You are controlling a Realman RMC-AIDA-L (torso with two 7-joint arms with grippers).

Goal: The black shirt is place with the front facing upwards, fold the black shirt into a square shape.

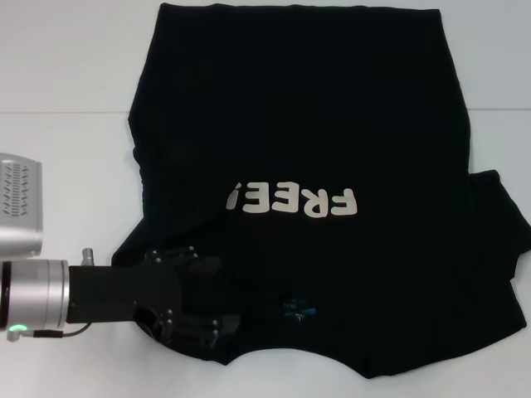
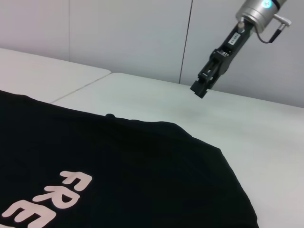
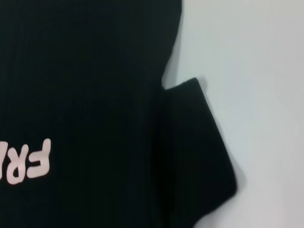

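White tabletop [image 1: 58, 124] carries the black shirt [image 1: 315, 124], spread front up. My left gripper [image 1: 217, 308] lies low over its near left shoulder; jaws hard to read against the black cloth. My right gripper [image 2: 198, 90] hangs above bare table, jaws open.

Left claw [image 1: 217, 311] low, reaching sideways from the left, arm level; right claw [image 2: 198, 90] low too, pointing down.

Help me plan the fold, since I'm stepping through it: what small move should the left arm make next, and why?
Probably draw the shoulder edge across toward the centre. The left gripper sits low on the printed black cloth T-shirt near the collar, left side already tucked, while the right sleeve lies spread on the white table. The right gripper hangs above the table.
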